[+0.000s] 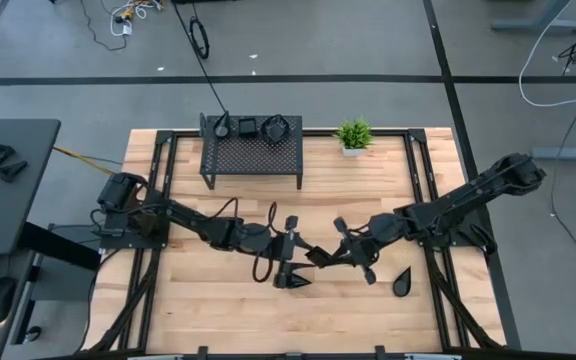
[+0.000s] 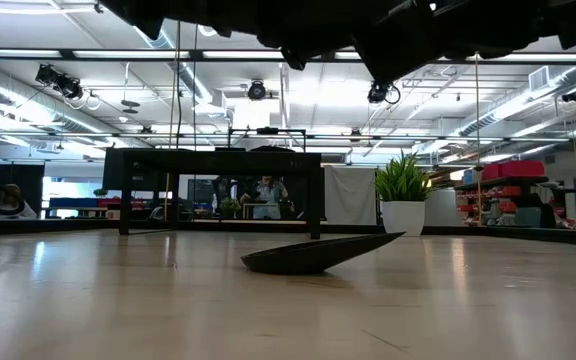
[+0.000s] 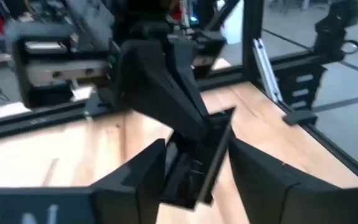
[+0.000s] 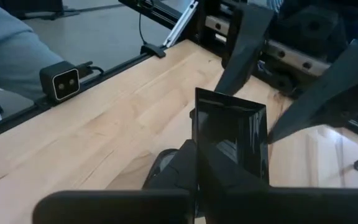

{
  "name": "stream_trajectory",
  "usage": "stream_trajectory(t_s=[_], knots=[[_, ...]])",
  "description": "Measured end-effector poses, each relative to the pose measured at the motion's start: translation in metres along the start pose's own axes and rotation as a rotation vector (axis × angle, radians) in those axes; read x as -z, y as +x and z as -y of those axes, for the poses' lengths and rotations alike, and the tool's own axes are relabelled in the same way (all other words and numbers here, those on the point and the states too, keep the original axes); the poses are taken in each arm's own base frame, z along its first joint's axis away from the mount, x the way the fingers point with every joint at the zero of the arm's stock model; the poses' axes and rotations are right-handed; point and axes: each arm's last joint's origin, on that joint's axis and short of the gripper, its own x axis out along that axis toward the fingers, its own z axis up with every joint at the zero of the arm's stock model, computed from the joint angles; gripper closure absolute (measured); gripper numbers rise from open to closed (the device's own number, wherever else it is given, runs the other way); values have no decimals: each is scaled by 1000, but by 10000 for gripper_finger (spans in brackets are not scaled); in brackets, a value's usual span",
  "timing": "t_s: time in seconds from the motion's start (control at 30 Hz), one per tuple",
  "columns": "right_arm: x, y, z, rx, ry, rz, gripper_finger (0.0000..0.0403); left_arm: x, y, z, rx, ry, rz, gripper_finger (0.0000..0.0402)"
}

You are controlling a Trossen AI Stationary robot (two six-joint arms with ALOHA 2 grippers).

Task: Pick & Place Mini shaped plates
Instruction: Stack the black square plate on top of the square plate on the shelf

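My right gripper (image 4: 197, 171) is shut on a glossy black square mini plate (image 4: 229, 134), held above the table's middle (image 1: 318, 257). My left gripper (image 3: 197, 186) is open; its two fingers (image 3: 135, 180) stand on either side of that plate (image 3: 197, 165) without touching it. Another black plate (image 1: 293, 280) lies on the table below the grippers, tilted with one end raised (image 2: 313, 255). A teardrop plate (image 1: 403, 283) lies flat nearer the right edge. More plates (image 1: 251, 127) sit on top of the black mesh rack (image 1: 253, 155). My right gripper pinches the square plate between its two fingers by the edge nearest the wrist (image 4: 207, 163). The fingers come from the table's right, close to level and slanting slightly down. The plate stands on edge, sticking out beyond the fingertips toward my left gripper, lifted clear of the table.
The mesh rack stands at the far middle of the table, with a small green potted plant (image 1: 353, 135) to its right. Black frame rails (image 1: 423, 170) run along both sides of the wooden top. Bare wood shows toward the near edge (image 1: 218, 300).
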Motion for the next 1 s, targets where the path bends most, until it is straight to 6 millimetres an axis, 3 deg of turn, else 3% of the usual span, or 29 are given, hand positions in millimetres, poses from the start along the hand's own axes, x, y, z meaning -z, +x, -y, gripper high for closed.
stream_trajectory(t_s=[0.47,0.6,0.8,1.0], knots=[[0,0,0,-3,-29,2,392,3,0,0,101,10,-21,389],[-1,0,1,8,-112,16,370,3,0,1,124,9,-17,392],[-14,-12,7,145,-254,54,296,2,0,1,118,-18,-11,396],[-26,-34,12,308,-207,48,239,4,-1,1,100,-23,-45,392]])
